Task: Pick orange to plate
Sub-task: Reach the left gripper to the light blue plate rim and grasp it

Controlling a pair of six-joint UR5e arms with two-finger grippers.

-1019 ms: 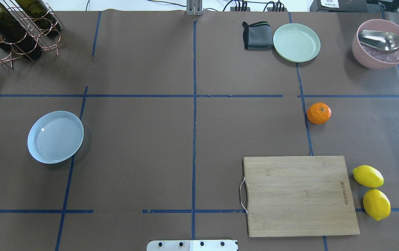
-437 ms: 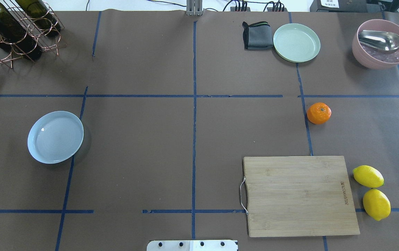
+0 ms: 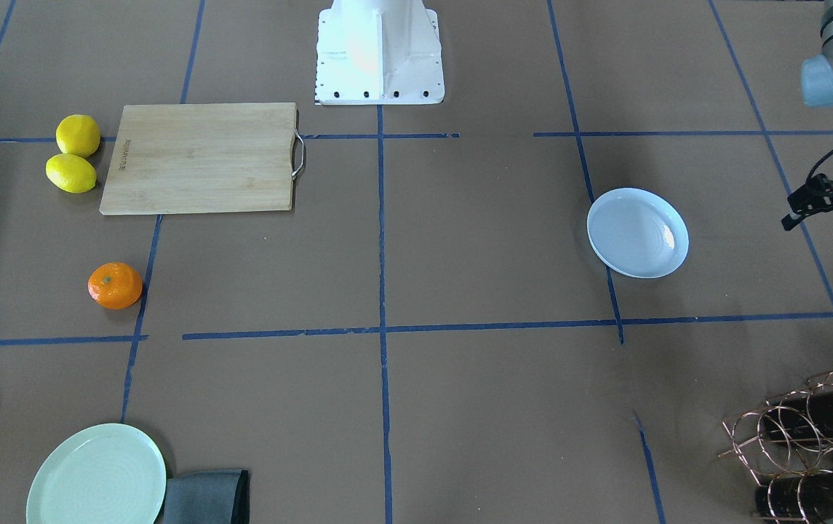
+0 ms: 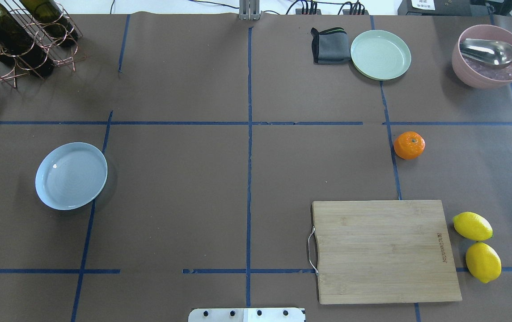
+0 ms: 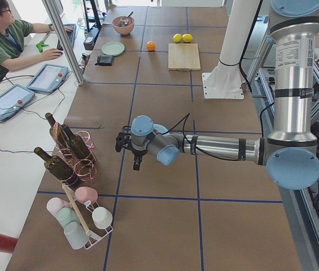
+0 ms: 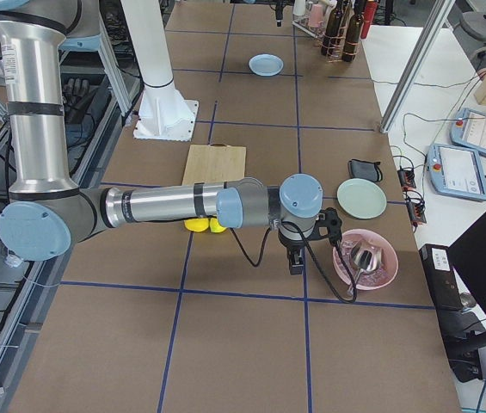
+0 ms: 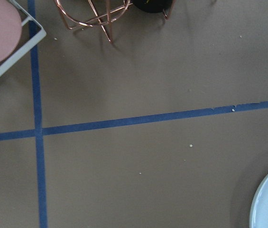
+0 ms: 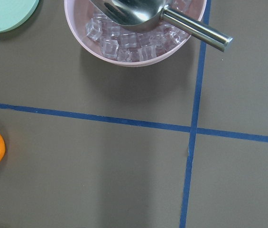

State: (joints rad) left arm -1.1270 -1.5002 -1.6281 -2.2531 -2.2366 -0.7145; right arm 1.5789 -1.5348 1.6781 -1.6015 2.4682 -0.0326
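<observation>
Just past the cutting board's (image 4: 385, 250) far edge, orange (image 4: 409, 145) sits on table. Right gripper (image 6: 298, 258) hovers farther out beyond the board, nearer than left gripper (image 5: 127, 153). Grip state of both: open, empty.

Around orange (image 4: 409, 145): open table on every side; nothing touches it.
Robot side of orange: board (image 4: 385, 250) lies flat, near but apart; a strip of table runs between them.
Outer edge of board: two lemons (image 4: 472, 226), just beside it, further from the orange.
Far side of orange: green plate (image 4: 381, 54) with cloth (image 4: 329, 47) against it; bowl (image 4: 463, 71) of ice, scoop (image 4: 490, 51) handle jutting past its rim.
Left of orange: wide open lane to the plate (image 4: 71, 175), well apart.
Beyond plate: bottle rack (image 4: 19, 40) at the far corner, apart from the plate.
</observation>
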